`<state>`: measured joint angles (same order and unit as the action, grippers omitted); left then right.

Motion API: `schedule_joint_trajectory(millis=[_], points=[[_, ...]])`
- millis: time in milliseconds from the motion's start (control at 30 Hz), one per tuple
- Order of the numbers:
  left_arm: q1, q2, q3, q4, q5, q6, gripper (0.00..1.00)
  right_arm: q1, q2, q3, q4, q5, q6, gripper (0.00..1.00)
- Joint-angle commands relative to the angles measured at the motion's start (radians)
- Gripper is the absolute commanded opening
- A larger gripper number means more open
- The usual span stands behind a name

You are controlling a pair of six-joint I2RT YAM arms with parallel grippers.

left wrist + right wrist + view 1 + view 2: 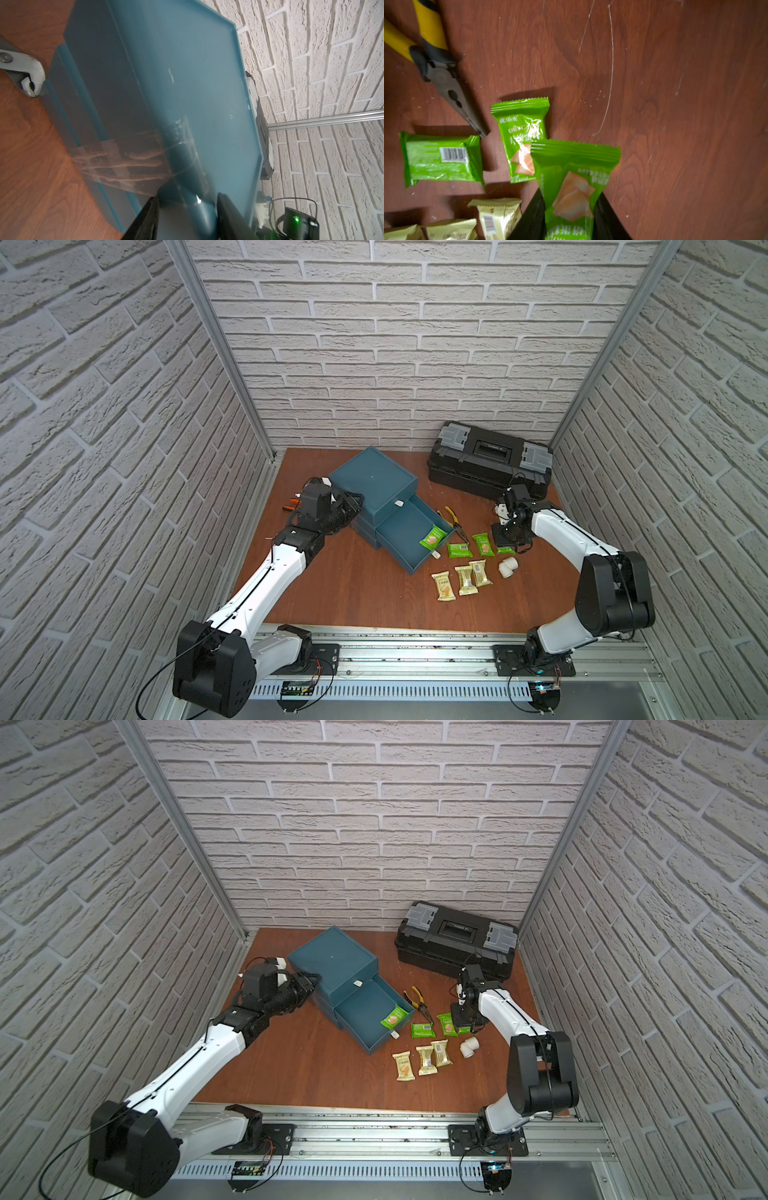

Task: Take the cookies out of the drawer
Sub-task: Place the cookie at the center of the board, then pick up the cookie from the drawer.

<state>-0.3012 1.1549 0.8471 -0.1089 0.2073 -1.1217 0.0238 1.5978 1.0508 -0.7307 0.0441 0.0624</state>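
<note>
In both top views one green cookie packet (pixel 433 537) lies in the open drawer (pixel 401 531), left of the right gripper (pixel 507 545) (the nearer arm). Left wrist: the left gripper (pixel 188 205) clamps the teal cabinet (pixel 187 83). Right wrist: the right gripper pinches another green packet (pixel 575 162) over the desk (pixel 675 104).

White-shelled arms (pixel 286 568), black joints (pixel 214 672), thin black cables (pixel 509 691).

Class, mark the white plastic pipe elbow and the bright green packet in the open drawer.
White plastic pipe elbow (pixel 508 567): in a top view, its bend.
Bright green packet (pixel 433 537): in a top view, printed face.
</note>
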Motion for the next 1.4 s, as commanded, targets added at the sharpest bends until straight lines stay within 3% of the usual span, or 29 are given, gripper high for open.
schedule_joint_trajectory(millis=[0,167,500,667,933,1167,1367], points=[[0.011,0.027,-0.02,-0.127,-0.014,0.039,0.48,-0.023,0.044,0.043,0.065,-0.044,-0.035,0.34],[0.011,0.028,-0.016,-0.13,-0.015,0.039,0.48,-0.031,0.129,0.078,0.066,-0.056,-0.053,0.34],[0.011,0.036,-0.012,-0.131,-0.013,0.039,0.48,-0.035,0.205,0.098,0.06,-0.032,-0.077,0.48],[0.011,0.037,-0.009,-0.13,-0.014,0.039,0.48,-0.035,0.151,0.101,0.036,-0.003,-0.09,0.58],[0.011,0.035,-0.006,-0.13,-0.011,0.04,0.48,-0.023,-0.001,0.144,-0.056,-0.006,-0.103,0.64],[0.011,0.028,-0.012,-0.136,-0.016,0.043,0.48,0.145,-0.161,0.214,-0.116,-0.075,-0.236,0.64],[0.011,0.028,-0.014,-0.136,-0.012,0.042,0.48,0.342,-0.183,0.297,-0.189,-0.131,-0.512,0.63]])
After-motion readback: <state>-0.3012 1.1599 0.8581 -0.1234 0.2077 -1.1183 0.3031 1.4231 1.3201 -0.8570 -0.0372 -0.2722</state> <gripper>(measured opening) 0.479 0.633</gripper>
